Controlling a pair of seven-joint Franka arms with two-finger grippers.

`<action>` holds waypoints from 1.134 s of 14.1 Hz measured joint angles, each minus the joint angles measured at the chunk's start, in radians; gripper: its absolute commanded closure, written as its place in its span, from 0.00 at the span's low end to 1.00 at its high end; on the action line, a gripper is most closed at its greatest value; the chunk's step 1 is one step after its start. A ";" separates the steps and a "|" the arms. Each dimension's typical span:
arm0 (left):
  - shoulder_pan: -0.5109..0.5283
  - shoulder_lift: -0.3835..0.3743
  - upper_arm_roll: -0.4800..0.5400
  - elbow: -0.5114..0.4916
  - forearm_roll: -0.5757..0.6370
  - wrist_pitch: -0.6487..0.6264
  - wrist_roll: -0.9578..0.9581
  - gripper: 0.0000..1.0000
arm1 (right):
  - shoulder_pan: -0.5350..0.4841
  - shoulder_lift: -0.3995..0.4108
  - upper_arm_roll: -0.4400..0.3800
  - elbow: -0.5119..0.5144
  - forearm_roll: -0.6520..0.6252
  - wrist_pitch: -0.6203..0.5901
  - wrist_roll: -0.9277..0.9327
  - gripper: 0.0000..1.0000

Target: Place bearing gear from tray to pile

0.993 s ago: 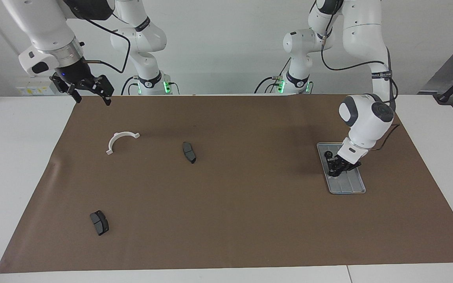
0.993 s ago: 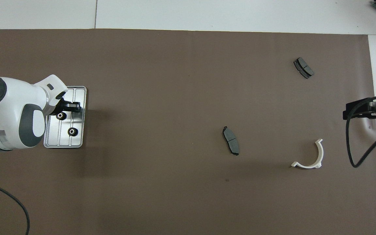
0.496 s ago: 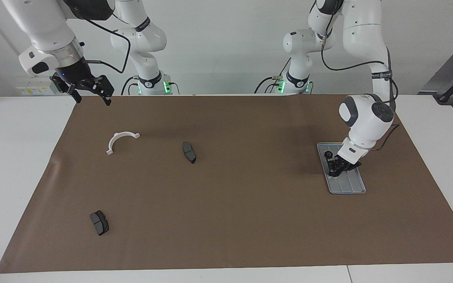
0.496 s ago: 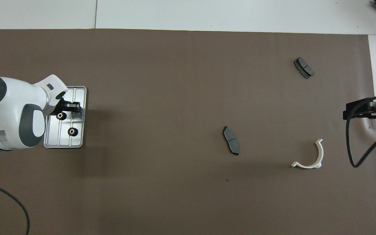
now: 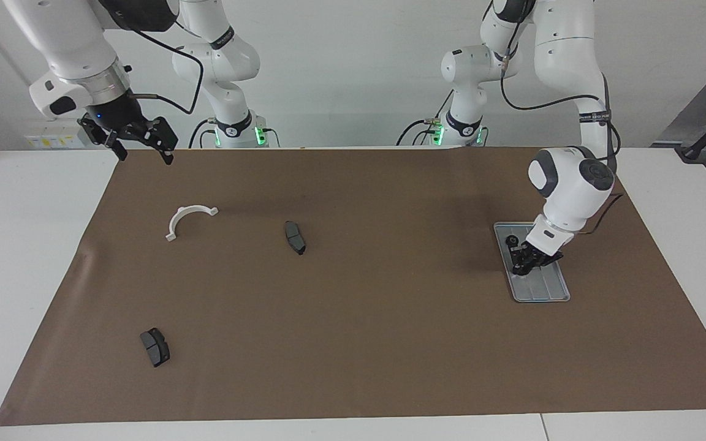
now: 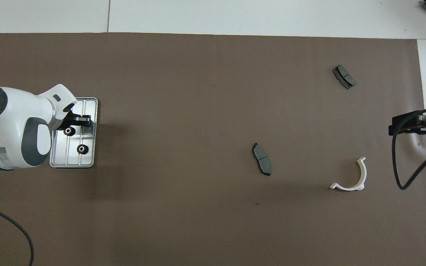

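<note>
The silver ridged tray (image 5: 543,288) (image 6: 89,111) lies on the brown mat at the left arm's end of the table. Two small black gears are in it. One (image 5: 512,240) (image 6: 82,149) lies at the tray's end nearer to the robots. The other (image 6: 67,130) lies mid-tray, right beside my left gripper (image 5: 524,266) (image 6: 75,125), which is tilted down into the tray. The gripper hides this gear in the facing view. No pile of gears shows on the mat. My right gripper (image 5: 144,153) (image 6: 416,125) waits open and empty, raised over the mat's edge at the right arm's end.
A white curved bracket (image 5: 189,218) (image 6: 351,177) lies on the mat near the right gripper. One dark grey pad (image 5: 295,237) (image 6: 261,159) lies mid-mat. Another (image 5: 154,346) (image 6: 344,76) lies farther from the robots at the right arm's end.
</note>
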 measured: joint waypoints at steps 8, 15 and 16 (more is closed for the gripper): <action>-0.089 -0.001 -0.010 0.199 0.000 -0.247 -0.203 1.00 | -0.002 -0.005 -0.004 0.000 0.000 0.000 0.000 0.00; -0.345 -0.001 -0.015 0.205 0.008 -0.249 -0.689 1.00 | 0.003 -0.006 0.001 -0.118 0.000 0.192 0.000 0.00; -0.375 -0.001 -0.015 0.205 0.009 -0.249 -0.743 1.00 | 0.011 -0.005 0.001 -0.143 0.000 0.219 0.000 0.00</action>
